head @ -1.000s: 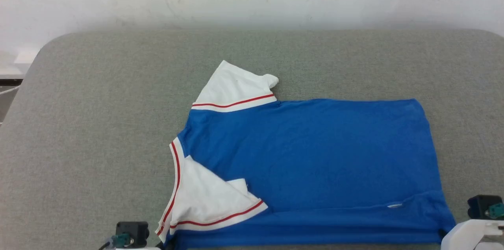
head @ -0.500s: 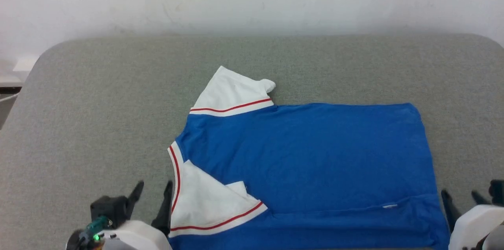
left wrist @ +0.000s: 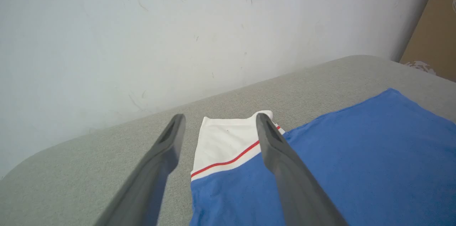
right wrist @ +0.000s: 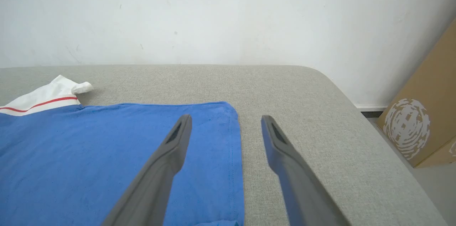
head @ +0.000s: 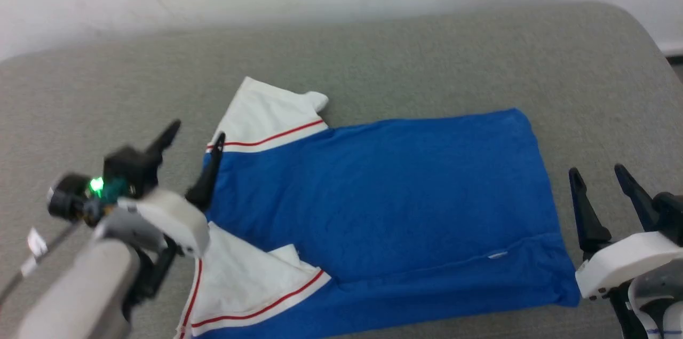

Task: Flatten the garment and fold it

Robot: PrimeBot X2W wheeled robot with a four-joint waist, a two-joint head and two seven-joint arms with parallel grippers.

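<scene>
The garment [head: 384, 195] lies sideways across the middle of the grey surface [head: 427, 45] in the head view, with its collar end toward the left gripper [head: 196, 132] and its hem toward the right gripper [head: 596, 170]. The blue body is fairly flat, and no lettering shows. The near sleeve [head: 251, 280] is turned in over the body. The near long edge looks folded up along a crease. The far sleeve [head: 267, 115] sticks out with its tip curled. The left jaws are spread and empty beside the collar end. The right jaws are just off the hem, likewise spread and empty.

In the left wrist view, the far sleeve sits ahead, framed between the two fingers, with the wall [left wrist: 142, 23] behind it.

In the right wrist view, the hem's far corner lies ahead, with one finger over cloth and the other over bare surface. A box [right wrist: 420, 126] stands past the surface's end.

You seem to be midway through the lengthwise fold, with the near side done. Next, you would need to reach for the far edge, pinch the far sleeve and the far hem corner, and draw both toward you evenly so the cloth does not bunch.
</scene>
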